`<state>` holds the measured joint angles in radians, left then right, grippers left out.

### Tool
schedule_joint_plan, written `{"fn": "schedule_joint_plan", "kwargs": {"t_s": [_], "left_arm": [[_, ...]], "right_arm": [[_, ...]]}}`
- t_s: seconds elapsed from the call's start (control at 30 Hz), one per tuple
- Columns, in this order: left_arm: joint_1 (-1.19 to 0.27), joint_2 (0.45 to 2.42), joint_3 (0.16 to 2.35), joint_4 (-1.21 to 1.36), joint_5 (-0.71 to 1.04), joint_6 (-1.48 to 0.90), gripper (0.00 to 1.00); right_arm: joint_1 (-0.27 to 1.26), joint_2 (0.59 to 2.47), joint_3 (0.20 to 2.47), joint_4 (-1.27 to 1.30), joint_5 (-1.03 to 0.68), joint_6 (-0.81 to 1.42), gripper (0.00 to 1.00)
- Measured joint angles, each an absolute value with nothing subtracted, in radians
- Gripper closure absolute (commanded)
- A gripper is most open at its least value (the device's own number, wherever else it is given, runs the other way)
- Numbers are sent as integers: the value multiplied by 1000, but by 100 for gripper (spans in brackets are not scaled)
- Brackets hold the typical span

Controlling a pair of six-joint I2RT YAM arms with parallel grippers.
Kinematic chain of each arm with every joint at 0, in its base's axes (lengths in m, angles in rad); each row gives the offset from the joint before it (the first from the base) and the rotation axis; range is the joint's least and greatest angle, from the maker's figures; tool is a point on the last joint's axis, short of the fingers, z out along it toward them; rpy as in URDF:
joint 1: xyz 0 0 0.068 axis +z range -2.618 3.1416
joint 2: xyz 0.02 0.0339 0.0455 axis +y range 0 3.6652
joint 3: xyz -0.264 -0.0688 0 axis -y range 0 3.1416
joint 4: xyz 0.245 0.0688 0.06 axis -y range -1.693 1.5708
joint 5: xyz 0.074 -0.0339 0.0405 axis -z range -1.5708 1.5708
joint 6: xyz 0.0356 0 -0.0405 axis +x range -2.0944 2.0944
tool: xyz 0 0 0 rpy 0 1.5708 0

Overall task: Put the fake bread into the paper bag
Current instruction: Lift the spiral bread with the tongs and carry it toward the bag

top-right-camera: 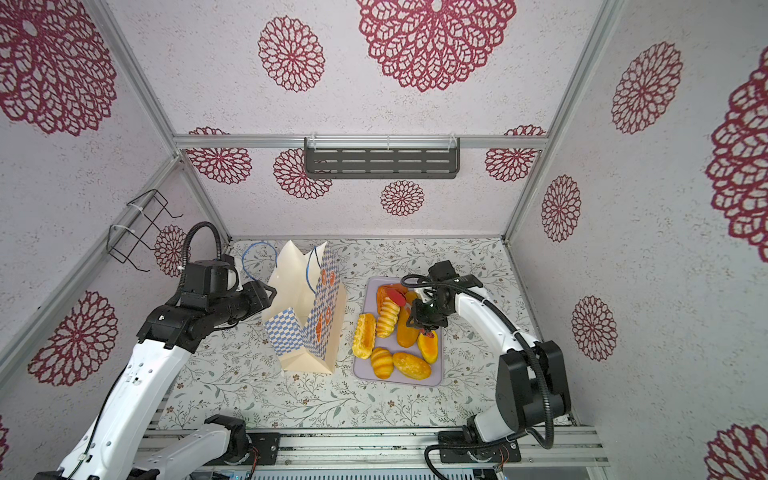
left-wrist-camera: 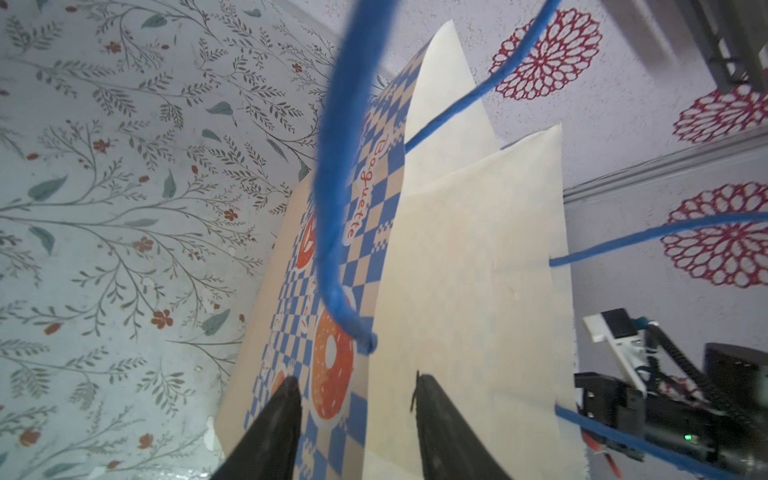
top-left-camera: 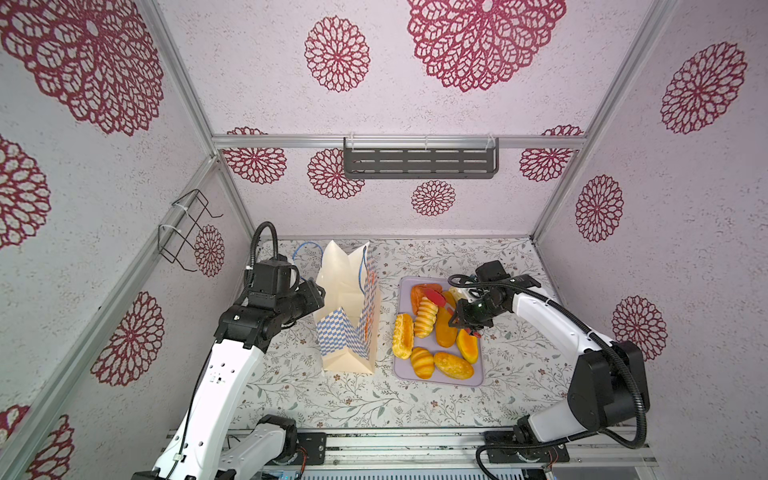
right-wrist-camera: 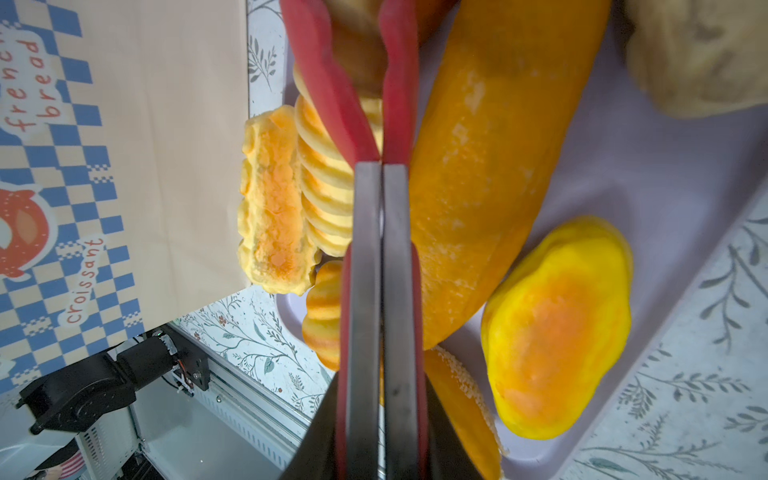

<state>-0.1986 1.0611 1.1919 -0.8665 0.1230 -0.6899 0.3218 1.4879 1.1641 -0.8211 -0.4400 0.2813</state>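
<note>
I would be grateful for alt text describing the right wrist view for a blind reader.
The right gripper squeezes metal, red-tipped tongs whose tips straddle one loaf of the fake bread lying on a lilac tray. The checked paper bag stands beside the tray.

Arms (top-left-camera: pixel 216 386) w/ white shells, blk joints, ribbed blk cables (top-left-camera: pixel 643 409).
</note>
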Motion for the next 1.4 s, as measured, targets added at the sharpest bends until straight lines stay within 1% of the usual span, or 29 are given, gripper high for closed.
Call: {"fn": "schedule_joint_plan", "kwargs": {"t_s": [0.17,0.43,0.63,0.87,1.0,1.2,1.4], "left_arm": [[-216,1096,1196,-856,123,-690,77],[-250,1105,1232,-853,114,-692,91],[-268,1115,1247,-852,99,-693,100],[-290,1150,1275,-852,91,-693,100],[-293,1153,1278,-851,91,-693,100],[-295,1153,1278,-850,88,-693,100],[-296,1154,1278,-850,84,-697,100]], "right_arm": [[322,1419,1169,-828,-437,282,87],[322,1364,1291,-868,-398,290,87],[322,1316,1433,-819,-397,337,87],[330,1285,1550,-587,-458,440,87],[374,1286,1588,-466,-493,482,87],[539,1315,1665,-385,-501,485,87],[696,1402,1744,-429,-434,407,88]]}}
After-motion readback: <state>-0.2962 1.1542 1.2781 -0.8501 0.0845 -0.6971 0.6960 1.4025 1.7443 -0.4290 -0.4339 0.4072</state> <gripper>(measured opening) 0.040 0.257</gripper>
